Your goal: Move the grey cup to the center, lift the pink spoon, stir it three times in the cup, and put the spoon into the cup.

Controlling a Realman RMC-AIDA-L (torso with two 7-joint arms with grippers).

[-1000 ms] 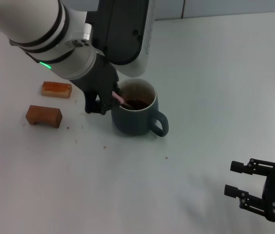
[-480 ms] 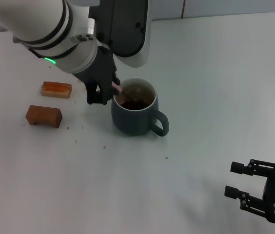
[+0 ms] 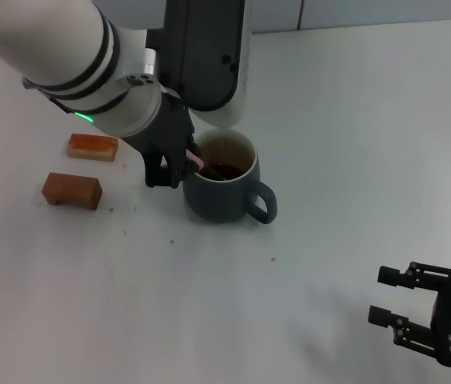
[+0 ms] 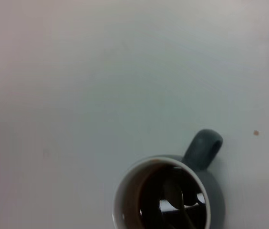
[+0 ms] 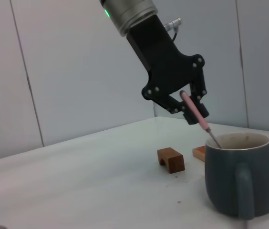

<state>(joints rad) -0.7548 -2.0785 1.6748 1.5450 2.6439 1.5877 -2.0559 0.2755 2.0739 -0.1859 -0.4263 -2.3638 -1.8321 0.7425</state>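
— How is the left arm posed?

— It is reached in from the far left corner of the counter [image 3: 345,120] and bent downward, so that the left gripper [image 3: 179,164] is held just beside the far-left rim of the grey cup [image 3: 224,189]. Its jaws are seen pinched on the pink spoon [image 3: 195,159]; in the right wrist view the left gripper [image 5: 191,106] is shown above the cup with the pink handle clamped between its black fingers.

— What is seen left of it?

— Two brown blocks are laid toward the left edge: an orange-brown block [image 3: 93,146] farther back and a darker notched block [image 3: 71,190] nearer the front, well apart from the cup.

— How does the cup look?

— A rounded blue-grey mug is stood upright near the counter's middle, with a thin pale rim and a brown-stained interior. Its loop handle is turned toward the front right corner. In the left wrist view the grey cup [image 4: 201,148] is seen from above with the spoon's metal bowl [image 4: 173,194] inside it.

— And the spoon's axis?

— The pink spoon [image 5: 197,113] is held tilted: its handle end is raised toward the far left, its bowl end is lowered over the rim into the cup.

— The right arm?

— The right gripper [image 3: 401,304] is parked by the front right corner, its jaws spread, with nothing between them.
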